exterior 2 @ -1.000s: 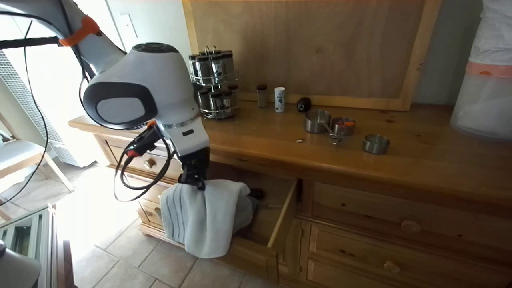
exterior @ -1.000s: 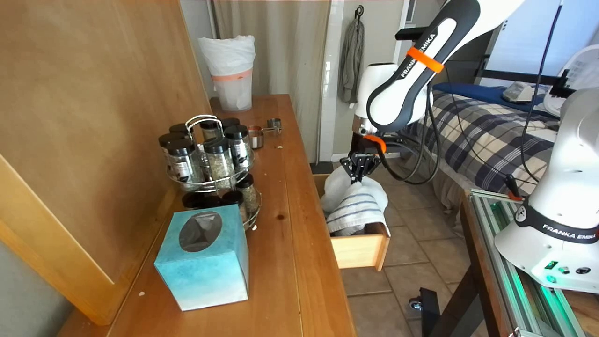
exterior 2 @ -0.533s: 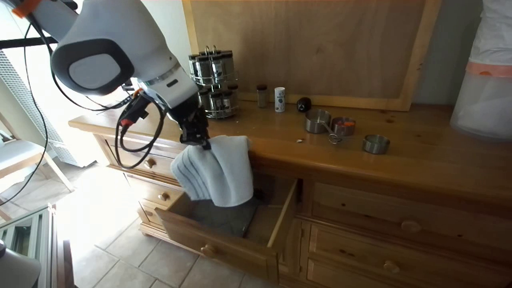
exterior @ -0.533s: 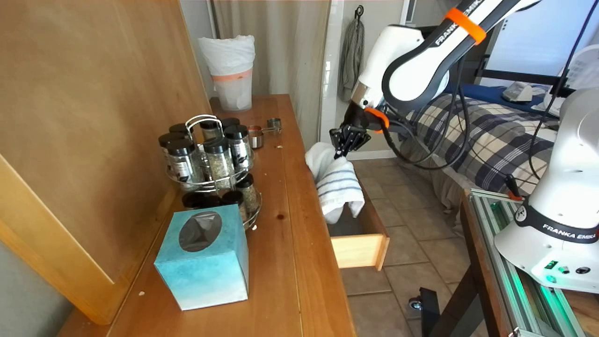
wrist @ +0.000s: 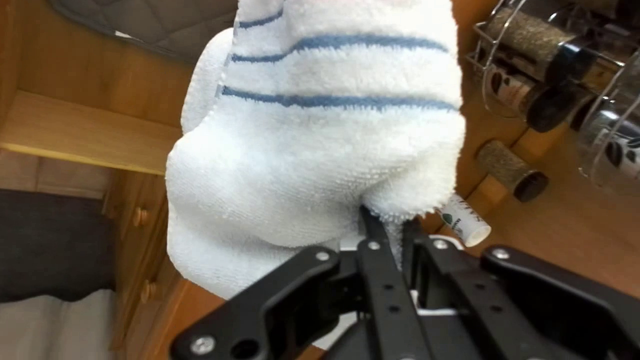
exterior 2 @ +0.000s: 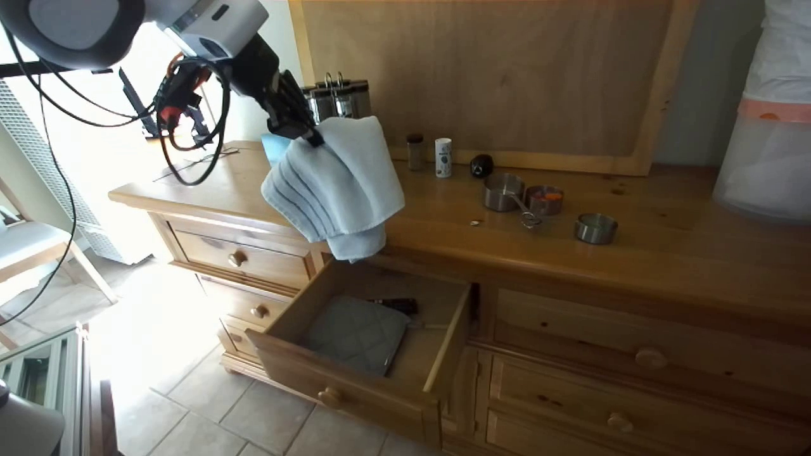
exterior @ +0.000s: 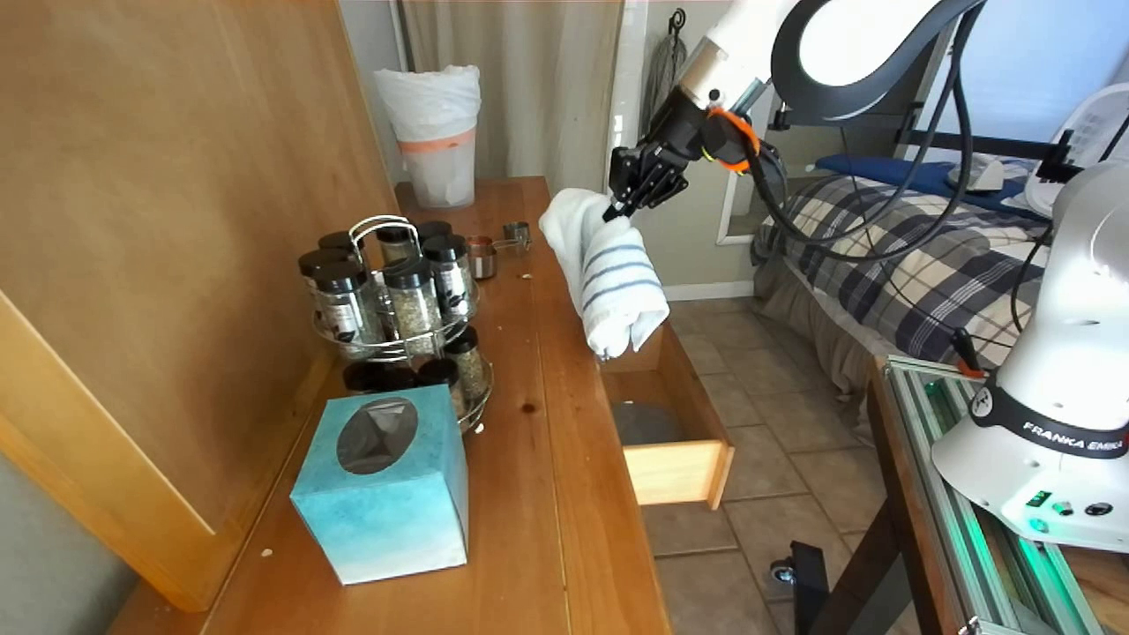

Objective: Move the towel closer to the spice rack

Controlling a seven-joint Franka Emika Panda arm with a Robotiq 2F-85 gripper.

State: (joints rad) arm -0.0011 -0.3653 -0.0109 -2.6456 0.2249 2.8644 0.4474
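The white towel with blue stripes hangs from my gripper in both exterior views, folded over. My gripper is shut on the towel's upper part, above the dresser's front edge. In the wrist view the towel fills the upper middle, pinched between the fingertips of the gripper. The two-tier wire spice rack with black-lidded jars stands on the dresser top, apart from the towel. Its lower tier is hidden behind the towel in an exterior view. It also shows in the wrist view.
An open drawer below the towel holds a grey quilted pad. A blue tissue box stands against the rack's near side. Measuring cups, a white shaker and a white-lined bin stand on the dresser top.
My gripper has lifted the towel up out of the drawer, over the dresser's front edge and toward the dresser top. The arm has tilted, and the grey pad in the drawer has come into view.
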